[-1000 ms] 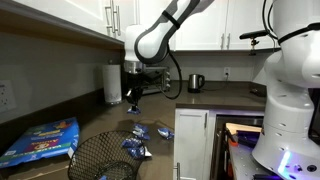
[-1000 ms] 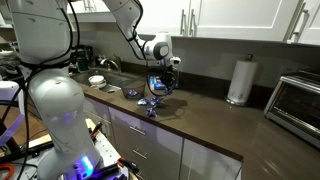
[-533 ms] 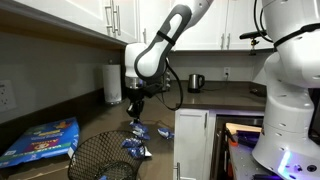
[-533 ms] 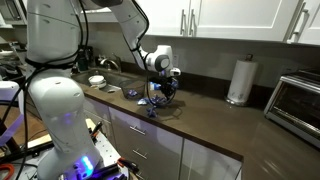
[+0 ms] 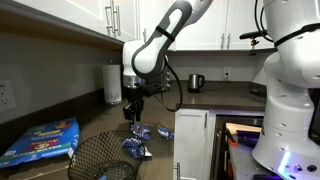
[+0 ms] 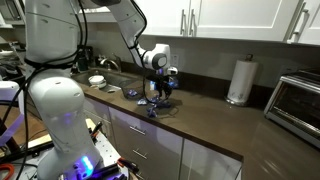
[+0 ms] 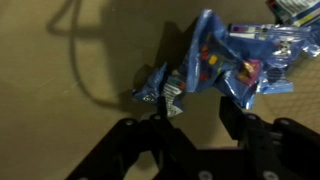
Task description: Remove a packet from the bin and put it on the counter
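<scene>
My gripper [image 5: 132, 110] [image 6: 160, 92] hangs just above the dark counter [image 5: 100, 128] [image 6: 205, 118], its jaws open with nothing between them. In the wrist view the gripper [image 7: 195, 120] has bare counter in the gap. A crumpled blue packet [image 7: 215, 60] lies on the counter just beyond the fingertips. A smaller blue packet [image 7: 155, 88] lies by the tip of one finger [image 7: 160, 122]. In an exterior view, blue packets [image 5: 140, 132] lie below the gripper and the black wire-mesh bin [image 5: 100, 158] stands nearer the camera. Packets [image 6: 160, 102] also show under the gripper from the other side.
A flat blue box [image 5: 40, 140] lies beside the bin. A paper towel roll [image 5: 113, 85] [image 6: 238, 80] and a kettle [image 5: 196, 82] stand at the back. A toaster oven [image 6: 296, 100] sits on the counter and a bowl [image 6: 97, 80] in the sink. White cabinets hang above.
The jaws have gone from shut to open, and the blue packet they held now lies on the counter. The arm has come down over the counter.
</scene>
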